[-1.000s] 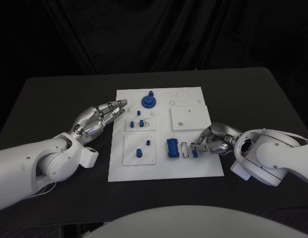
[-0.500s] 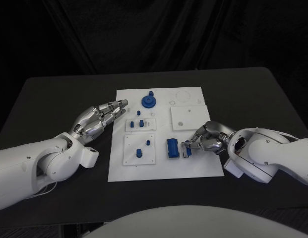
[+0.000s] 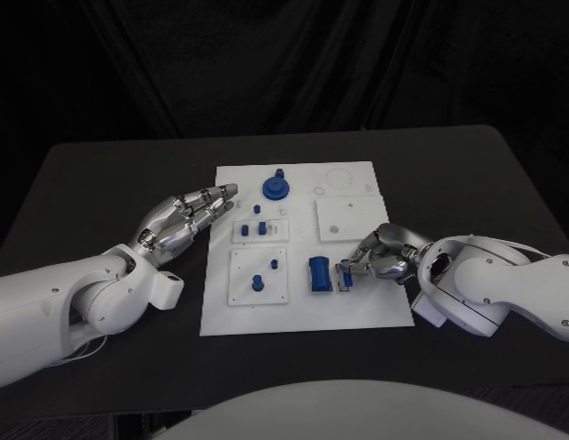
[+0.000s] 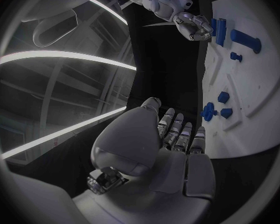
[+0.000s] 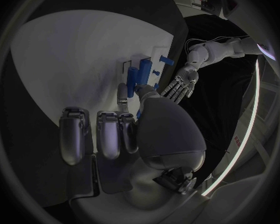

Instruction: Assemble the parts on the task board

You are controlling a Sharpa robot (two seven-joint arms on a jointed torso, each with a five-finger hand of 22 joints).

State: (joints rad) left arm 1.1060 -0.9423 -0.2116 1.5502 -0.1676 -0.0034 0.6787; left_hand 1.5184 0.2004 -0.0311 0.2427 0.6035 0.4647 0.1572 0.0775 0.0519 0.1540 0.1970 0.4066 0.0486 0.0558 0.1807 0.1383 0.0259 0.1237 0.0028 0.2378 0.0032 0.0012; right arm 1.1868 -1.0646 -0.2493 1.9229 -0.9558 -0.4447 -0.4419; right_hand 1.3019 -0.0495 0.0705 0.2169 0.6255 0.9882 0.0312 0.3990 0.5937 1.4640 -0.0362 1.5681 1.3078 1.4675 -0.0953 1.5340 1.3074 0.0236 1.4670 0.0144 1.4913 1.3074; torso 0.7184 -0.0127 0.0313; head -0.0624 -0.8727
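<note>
a: since a second ago, what is changing in the head view?

b: right hand (image 3: 379, 258) is sitting a little further in over the task board (image 3: 364, 307) than before, its fingers pinching a small blue part (image 3: 347, 273) just beside the upright blue block (image 3: 320, 272); left hand (image 3: 185, 220) is staying where it was, held above the black table (image 3: 99, 183) at the board's left edge, fingers slightly apart and gripping nothing.

a: and the other parts in that view?

b: a blue round part (image 3: 277, 188) is standing near the board's far edge, two small blue pegs (image 3: 257, 226) are sitting on a raised white plate behind the near plate, and two more are sitting on that near plate (image 3: 257, 277).

a: left wrist view?

b: the left hand (image 4: 177, 144) is hovering open beside the board (image 4: 264, 104), with blue pegs (image 4: 216, 104) just beyond its fingertips; the right hand (image 4: 193, 25) is showing far off, next to the blue block (image 4: 221, 31).

a: right wrist view?

b: the right hand (image 5: 124, 129) is curling over the board (image 5: 77, 50), thumb and a finger closing on the small part (image 5: 142, 89), the block (image 5: 139, 70) just ahead, the left hand (image 5: 182, 84) hovering spread beyond.
</note>
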